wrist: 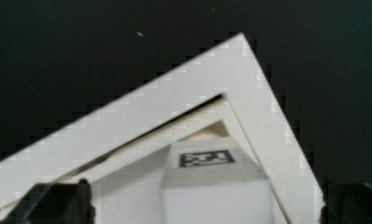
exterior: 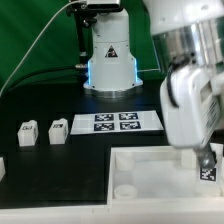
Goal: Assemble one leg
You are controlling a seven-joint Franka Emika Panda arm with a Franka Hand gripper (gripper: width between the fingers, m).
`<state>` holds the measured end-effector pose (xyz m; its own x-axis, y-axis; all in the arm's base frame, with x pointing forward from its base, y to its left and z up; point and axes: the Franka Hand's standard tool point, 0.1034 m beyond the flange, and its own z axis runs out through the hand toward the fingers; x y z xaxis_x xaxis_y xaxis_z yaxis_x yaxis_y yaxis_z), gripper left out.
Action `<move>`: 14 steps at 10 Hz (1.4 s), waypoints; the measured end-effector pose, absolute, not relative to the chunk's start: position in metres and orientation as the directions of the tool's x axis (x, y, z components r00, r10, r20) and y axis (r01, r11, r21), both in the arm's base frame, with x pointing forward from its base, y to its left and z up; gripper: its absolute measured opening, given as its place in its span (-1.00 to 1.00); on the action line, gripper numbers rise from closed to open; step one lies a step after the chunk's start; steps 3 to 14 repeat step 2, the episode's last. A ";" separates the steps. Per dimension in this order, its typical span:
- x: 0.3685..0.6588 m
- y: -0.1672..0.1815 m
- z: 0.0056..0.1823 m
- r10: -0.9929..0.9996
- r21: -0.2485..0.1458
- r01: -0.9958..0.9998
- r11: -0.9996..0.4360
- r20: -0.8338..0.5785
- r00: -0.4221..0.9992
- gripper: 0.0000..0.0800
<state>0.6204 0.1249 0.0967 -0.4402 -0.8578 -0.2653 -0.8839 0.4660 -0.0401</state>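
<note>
On the table point(exterior: 40, 100) you have the marker board point(exterior: 117, 122) lying in front of the robot base point(exterior: 109, 60). Toward the exterior view's left of it, two loose legs point(exterior: 57, 130) stand side by side, slightly apart. Nearer the camera lies the panel point(exterior: 140, 175). Over the panel's corner at the exterior view's right, the gripper point(exterior: 206, 158) is open above a leg point(exterior: 207, 171).

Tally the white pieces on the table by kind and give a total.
Legs: 4, two loose, one cut off at the exterior view's left edge and one under the pincer, tag showing
Panel: 1
Marker board: 1
Total: 6
</note>
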 end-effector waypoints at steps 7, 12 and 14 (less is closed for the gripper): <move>0.617 0.129 0.101 -0.868 -0.047 -0.894 0.446 -0.267 -0.419 0.62; 0.617 0.129 0.101 -0.868 -0.047 -0.894 0.446 -0.267 -0.419 0.62; 0.617 0.129 0.101 -0.868 -0.047 -0.894 0.446 -0.267 -0.419 0.62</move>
